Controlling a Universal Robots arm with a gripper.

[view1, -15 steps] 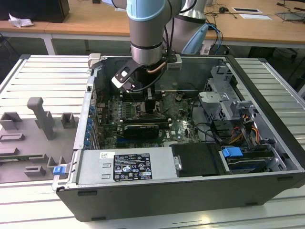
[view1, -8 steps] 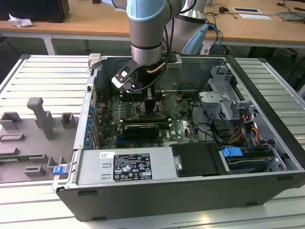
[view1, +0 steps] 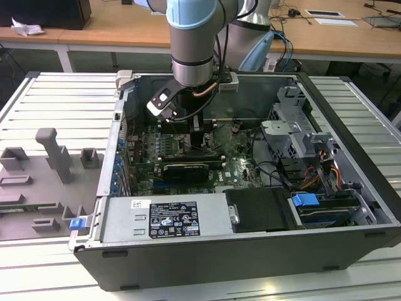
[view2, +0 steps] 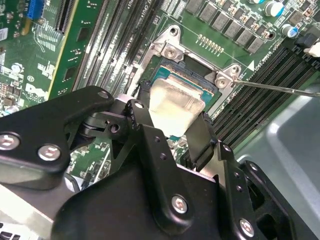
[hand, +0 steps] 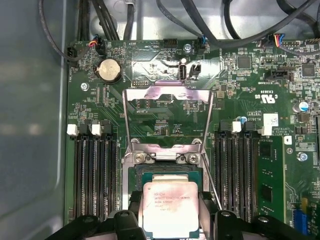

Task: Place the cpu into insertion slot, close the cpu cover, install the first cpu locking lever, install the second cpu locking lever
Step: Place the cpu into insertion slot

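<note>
First step in hand — small flat silvery-beige cpu (hand: 170, 207) over the square dark insertion slot (hand: 165, 170).
The black claw (view2: 173, 111) is clamped on it by two edges, just above the slot; the thin silvery-grey cpu cover (hand: 167, 95) stands open. Seating it, I judge, needs the cpu level and square to the rim — no tilt.

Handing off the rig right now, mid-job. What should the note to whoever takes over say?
Gripper: shut on the cpu, fingers on two opposite edges.
The cpu: low over the insertion slot; cannot tell if it is seated.
The cpu cover: swung open, away from the slot.
Done: cpu is at the slot.
Left: cpu not released, cover not closed, both locking levers not installed.
</note>
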